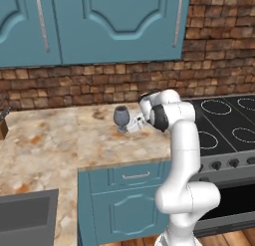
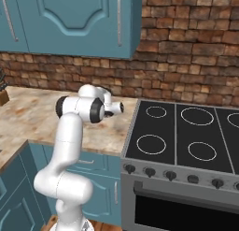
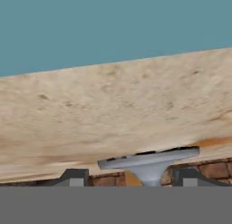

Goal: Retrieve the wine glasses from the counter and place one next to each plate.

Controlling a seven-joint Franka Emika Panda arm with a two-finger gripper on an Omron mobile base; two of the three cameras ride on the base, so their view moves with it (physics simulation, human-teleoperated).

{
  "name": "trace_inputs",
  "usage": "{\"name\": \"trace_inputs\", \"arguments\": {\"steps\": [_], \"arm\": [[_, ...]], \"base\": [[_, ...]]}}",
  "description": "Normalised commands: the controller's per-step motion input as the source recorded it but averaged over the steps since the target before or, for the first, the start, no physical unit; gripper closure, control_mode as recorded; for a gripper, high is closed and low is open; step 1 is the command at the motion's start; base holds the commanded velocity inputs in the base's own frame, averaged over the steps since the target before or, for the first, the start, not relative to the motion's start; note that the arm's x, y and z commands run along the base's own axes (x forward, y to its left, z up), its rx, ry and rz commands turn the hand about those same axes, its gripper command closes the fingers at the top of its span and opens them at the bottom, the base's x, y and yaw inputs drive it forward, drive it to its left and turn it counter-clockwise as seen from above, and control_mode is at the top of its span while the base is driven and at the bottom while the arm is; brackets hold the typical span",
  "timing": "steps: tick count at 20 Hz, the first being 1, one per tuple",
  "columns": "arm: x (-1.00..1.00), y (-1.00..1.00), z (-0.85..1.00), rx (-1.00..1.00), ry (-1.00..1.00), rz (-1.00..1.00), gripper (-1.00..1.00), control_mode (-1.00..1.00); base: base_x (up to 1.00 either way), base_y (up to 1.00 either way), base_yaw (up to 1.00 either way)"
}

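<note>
**On the mottled table: tool at a wine glass beside the stove**

On the beige-and-brown stone table (image 1: 60, 145), a grey wine glass (image 1: 121, 118) with a dark rounded bowl stood upright near the back, close to the red-brown brick wall (image 1: 99, 83) and a little left of the black stove (image 1: 224, 125). The white arm (image 1: 182, 160) rose from the floor in front of the teal cabinets and bent forward over the table's edge, its wrist turned toward the glass.

The tool (image 1: 130, 123) sat level with the glass's lower half, just beside it on the stove side. From the hand camera, the glass's round foot and the start of its stem (image 3: 149, 163) lay between the two dark fingertips (image 3: 72, 177), one on each side, with a visible gap to both. The jaws stood partly open around the stem. They had not yet closed on it.

From the right base camera, the arm's forearm and wrist hid the glass. Teal wall cupboards (image 1: 99, 26) hung above the brick. A dark sink (image 1: 27, 215) was set in the near left table.
</note>
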Motion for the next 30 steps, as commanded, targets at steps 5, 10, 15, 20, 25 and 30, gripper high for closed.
{"name": "trace_inputs", "arguments": {"steps": [5,10,15,20,25,30], "arm": [[0.00,0.66,-0.45,-0.04,0.00,0.00,1.00,-1.00],[-0.01,0.45,-0.28,-0.02,0.00,0.00,1.00,-1.00],[-0.27,0.04,0.32,0.00,-0.07,0.00,1.00,-1.00],[-0.37,0.00,0.56,0.01,-0.11,0.00,1.00,-1.00],[-0.45,0.00,0.56,0.03,-0.07,0.00,1.00,-1.00],[-0.54,-0.03,0.28,0.01,-0.05,0.00,1.00,-1.00]], "base": [[0.00,0.00,0.00],[0.00,0.00,0.00],[0.00,0.00,0.00],[0.00,0.00,0.00],[0.00,0.00,0.00],[0.00,0.00,0.00]]}}
